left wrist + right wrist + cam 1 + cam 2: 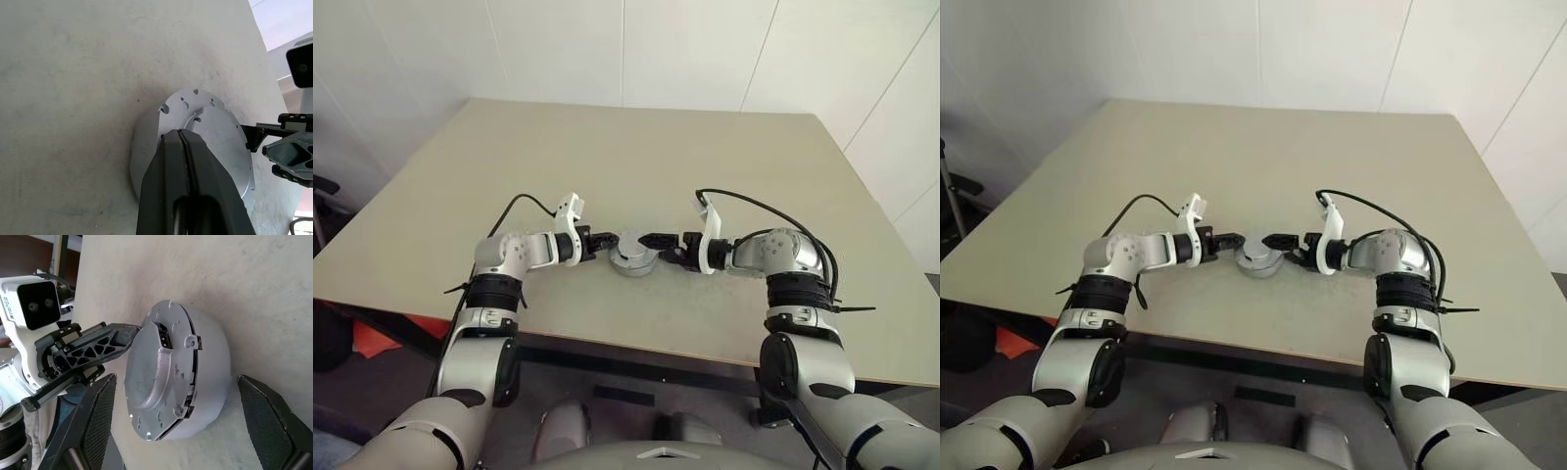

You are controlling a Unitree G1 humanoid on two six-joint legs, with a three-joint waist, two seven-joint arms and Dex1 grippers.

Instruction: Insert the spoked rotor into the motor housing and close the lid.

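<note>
The motor housing (632, 264), a round silver-grey cup, stands on the table between my two grippers. The grey lid (156, 372) lies over its top, and a thin dark gap shows along part of the rim. The spoked rotor is hidden. My left gripper (181, 133) is shut with nothing in it, and its tips rest against the lid's left edge. On the housing's right side my right gripper (177, 379) is open, one finger on either side of the housing and clear of it. The right wrist view also takes in the left gripper (128, 332) touching the lid.
The beige table (636, 157) stretches far beyond the housing. Its front edge (607, 338) runs close below my forearms. A white wall rises behind the table.
</note>
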